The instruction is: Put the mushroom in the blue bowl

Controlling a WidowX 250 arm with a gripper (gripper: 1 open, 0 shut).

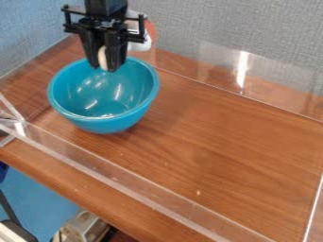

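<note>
Nearest the camera runs the clear plastic wall (151, 184) edging the brown wooden table (214, 123). Farther back, at the left, sits the blue bowl (104, 95). Above its far rim hangs the black gripper (110, 62), pointing straight down, its jaws drawn together. They pinch the mushroom, and the bowl's inside shows only glare.
</note>
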